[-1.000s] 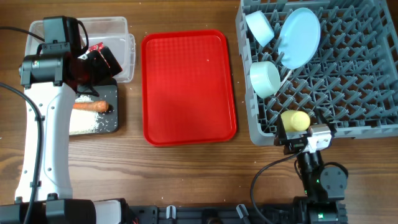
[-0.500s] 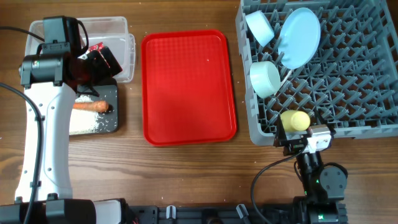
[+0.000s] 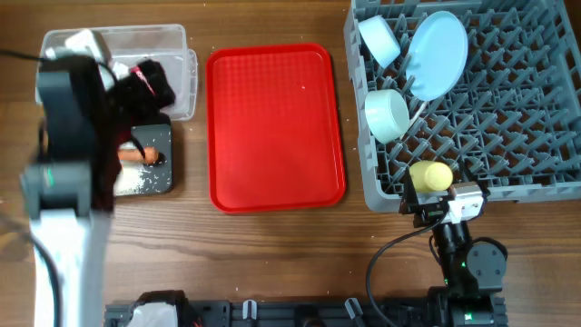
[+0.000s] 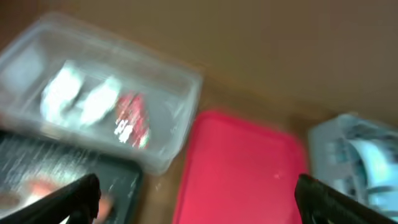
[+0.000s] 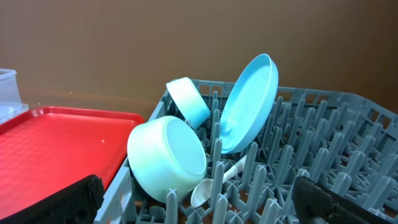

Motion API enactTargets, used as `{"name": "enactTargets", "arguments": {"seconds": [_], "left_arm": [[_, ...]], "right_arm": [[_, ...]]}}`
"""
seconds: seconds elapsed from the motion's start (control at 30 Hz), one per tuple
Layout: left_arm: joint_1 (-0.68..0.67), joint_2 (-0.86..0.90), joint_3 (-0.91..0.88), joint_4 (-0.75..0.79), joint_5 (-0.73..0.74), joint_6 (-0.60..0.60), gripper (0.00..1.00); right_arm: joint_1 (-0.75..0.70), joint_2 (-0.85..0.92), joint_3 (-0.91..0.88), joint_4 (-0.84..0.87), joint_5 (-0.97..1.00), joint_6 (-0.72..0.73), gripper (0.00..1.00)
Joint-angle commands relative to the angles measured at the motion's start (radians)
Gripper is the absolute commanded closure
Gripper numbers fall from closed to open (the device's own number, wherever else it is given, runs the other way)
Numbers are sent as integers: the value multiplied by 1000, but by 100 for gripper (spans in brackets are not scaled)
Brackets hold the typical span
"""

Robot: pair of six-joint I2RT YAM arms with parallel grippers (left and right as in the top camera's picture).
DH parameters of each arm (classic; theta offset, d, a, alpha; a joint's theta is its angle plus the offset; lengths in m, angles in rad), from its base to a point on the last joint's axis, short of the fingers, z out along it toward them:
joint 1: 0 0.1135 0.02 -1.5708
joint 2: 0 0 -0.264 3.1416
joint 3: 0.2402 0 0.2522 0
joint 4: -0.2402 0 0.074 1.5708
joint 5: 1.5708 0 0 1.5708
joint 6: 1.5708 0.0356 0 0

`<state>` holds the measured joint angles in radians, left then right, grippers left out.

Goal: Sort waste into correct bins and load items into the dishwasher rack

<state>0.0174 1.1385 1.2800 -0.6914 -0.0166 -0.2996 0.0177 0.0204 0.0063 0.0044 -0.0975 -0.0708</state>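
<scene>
Overhead looked straight down on the whole worktop. Left wrist, blurred, faced the tub; right wrist sat low beside the rack. All shared the red tray.

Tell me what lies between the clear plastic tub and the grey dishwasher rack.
The flat red serving tray lies between the clear tub and the dishwasher rack, with strips of bare wooden table on either side; the overhead view shows it.

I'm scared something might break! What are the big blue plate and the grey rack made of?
The pale blue plate looks like smooth plastic, maybe glazed ceramic: it has an even colour, a soft sheen and a thin rim. The grey rack looks like moulded plastic: its pegs are thin and all alike, with a dull finish.
</scene>
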Motion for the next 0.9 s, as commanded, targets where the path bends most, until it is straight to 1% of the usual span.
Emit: {"name": "enactTargets", "arguments": {"seconds": [0.0,0.07,0.1,0.13,0.27,0.33,0.47,0.63,0.73,0.87], "left_arm": [[-49,-204,-290,201,27,77,0],[-71,-347,-475,349,26,77,0],[-76,-446,-591,427,26,77,0],[-76,-523,-684,481,26,76,0],[-76,-772,-956,624,28,76,0],[-76,-857,-1044,671,32,76,0],[-73,-956,-1125,693,34,88,0],[-71,-1021,-1162,698,34,88,0],[-71,-1072,-1204,745,34,87,0],[-64,-1103,-1229,766,34,87,0]], "right_arm": [[-4,-3,-1,2,-8,20,0],[-4,-3,-1,2,-8,21,0],[-4,-3,-1,2,-8,20,0],[-4,-3,-1,2,-8,21,0],[-4,-3,-1,2,-8,21,0],[-4,-3,-1,2,-8,21,0],[-4,-3,-1,2,-8,21,0],[-4,-3,-1,2,-8,21,0],[-4,-3,-1,2,-8,21,0],[-4,-3,-1,2,-8,21,0]]}}
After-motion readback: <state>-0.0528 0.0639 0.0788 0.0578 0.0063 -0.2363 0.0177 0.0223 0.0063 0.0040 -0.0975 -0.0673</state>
